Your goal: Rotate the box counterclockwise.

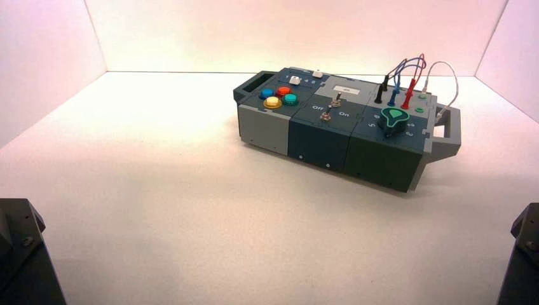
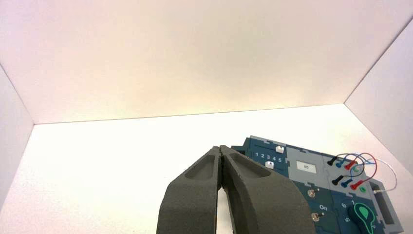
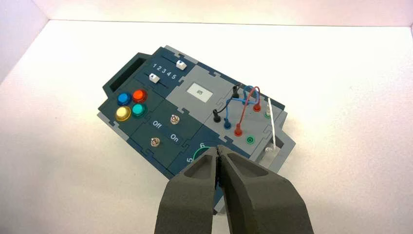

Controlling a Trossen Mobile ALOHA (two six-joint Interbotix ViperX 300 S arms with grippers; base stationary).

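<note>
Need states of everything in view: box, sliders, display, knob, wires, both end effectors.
Box: flat on table, angled, left end farther back
Display: reads 05
Wires: plugged in, looping
Knob: on the box; setting unclear
Left end effector: shut, empty
Right end effector: shut, empty
</note>
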